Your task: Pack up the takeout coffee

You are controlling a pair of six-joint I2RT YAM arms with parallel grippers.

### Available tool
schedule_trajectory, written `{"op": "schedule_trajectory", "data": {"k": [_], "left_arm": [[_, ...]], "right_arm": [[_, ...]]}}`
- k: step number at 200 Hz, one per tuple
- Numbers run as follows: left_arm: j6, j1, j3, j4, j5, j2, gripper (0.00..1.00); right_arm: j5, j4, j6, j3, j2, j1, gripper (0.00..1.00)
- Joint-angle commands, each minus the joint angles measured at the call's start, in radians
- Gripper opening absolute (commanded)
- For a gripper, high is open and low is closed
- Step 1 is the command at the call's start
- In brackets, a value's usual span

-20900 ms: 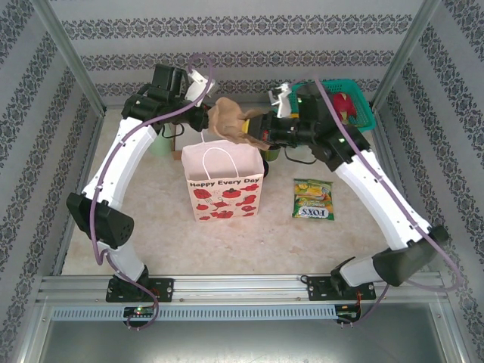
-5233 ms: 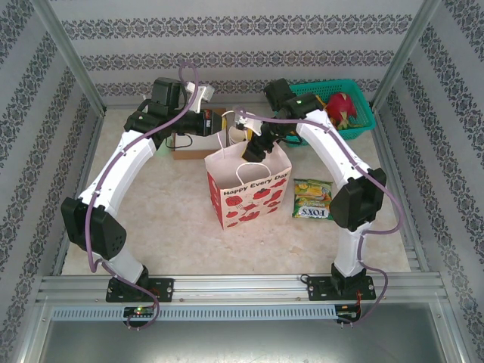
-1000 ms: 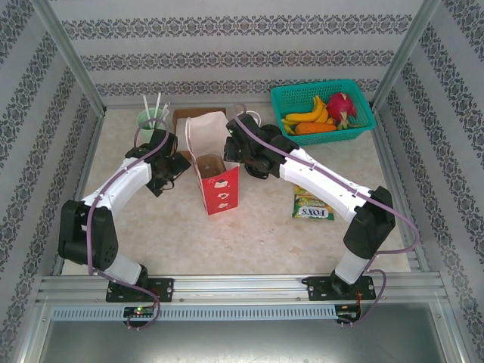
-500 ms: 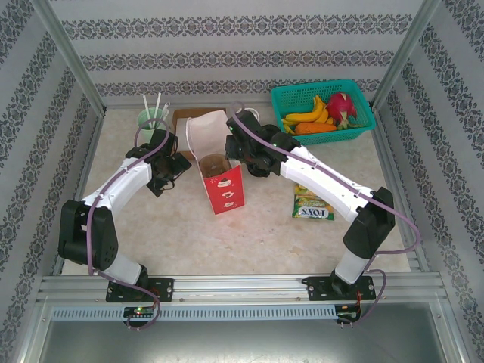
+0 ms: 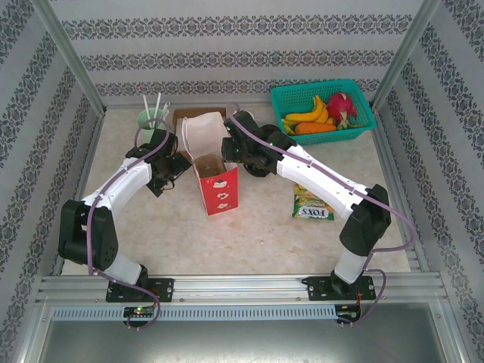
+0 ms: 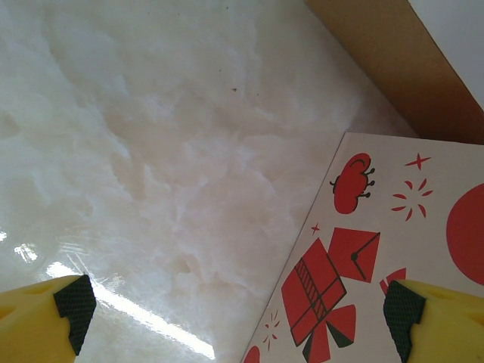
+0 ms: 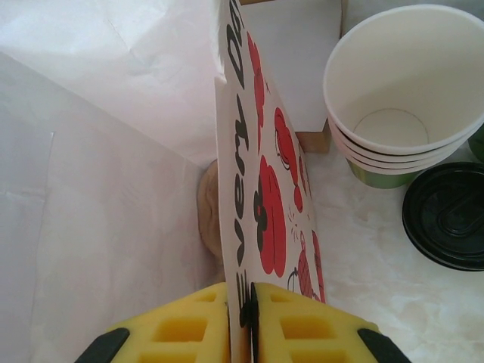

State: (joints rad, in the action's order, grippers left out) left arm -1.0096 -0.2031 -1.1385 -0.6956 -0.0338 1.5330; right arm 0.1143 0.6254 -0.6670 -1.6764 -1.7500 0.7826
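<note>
The takeout coffee shows its round black lid [image 7: 448,217] in the right wrist view, standing on the table just outside the paper bag. The white paper bag with red prints [image 5: 218,181] stands open at the table's middle. My right gripper [image 7: 240,302] is shut on the top edge of the bag's printed wall [image 7: 261,174]; from above it sits at the bag's far right rim [image 5: 229,148]. My left gripper [image 6: 234,310] is open, low over the table left of the bag [image 6: 378,265], and from above it hangs by the bag's left side [image 5: 178,162]. A brown lump [image 7: 207,206] lies inside the bag.
A stack of lidless cups [image 7: 404,94] stands beside the black lid. A cardboard box [image 5: 190,118] and a mint holder with straws [image 5: 150,118] are behind the bag. A green basket of fruit [image 5: 361,122] sits back right, and a candy packet [image 5: 312,204] lies right of the bag.
The bag rocked slightly, right and then back, in my right gripper's hold. The left arm has moved down and to the side, jaws wide.
</note>
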Motion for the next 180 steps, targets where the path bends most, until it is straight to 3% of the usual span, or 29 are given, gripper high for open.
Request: {"op": "schedule_trajectory", "data": {"k": [1,60,90,98,139,180], "left_arm": [[0.016,-0.013,-0.036,0.003,0.015,0.007,1.0],[0.016,-0.013,-0.042,-0.003,0.027,0.006,1.0],[0.014,-0.012,-0.044,-0.011,0.05,-0.005,0.99],[0.013,-0.012,-0.043,-0.013,0.06,-0.01,0.99],[0.009,-0.012,-0.039,-0.013,0.103,-0.04,0.99],[0.033,-0.012,-0.009,0.051,0.122,-0.093,0.99]], "right_arm": [[-0.008,-0.007,-0.003,-0.034,-0.016,-0.002,0.18],[-0.028,-0.006,0.122,-0.021,0.044,-0.008,0.46],[-0.036,-0.003,0.2,0.018,0.117,-0.021,0.75],[-0.032,-0.008,0.223,0.033,0.139,-0.023,0.97],[0.001,-0.006,0.292,0.079,0.252,-0.032,0.98],[0.137,-0.038,0.353,0.15,0.339,-0.07,0.98]]}}
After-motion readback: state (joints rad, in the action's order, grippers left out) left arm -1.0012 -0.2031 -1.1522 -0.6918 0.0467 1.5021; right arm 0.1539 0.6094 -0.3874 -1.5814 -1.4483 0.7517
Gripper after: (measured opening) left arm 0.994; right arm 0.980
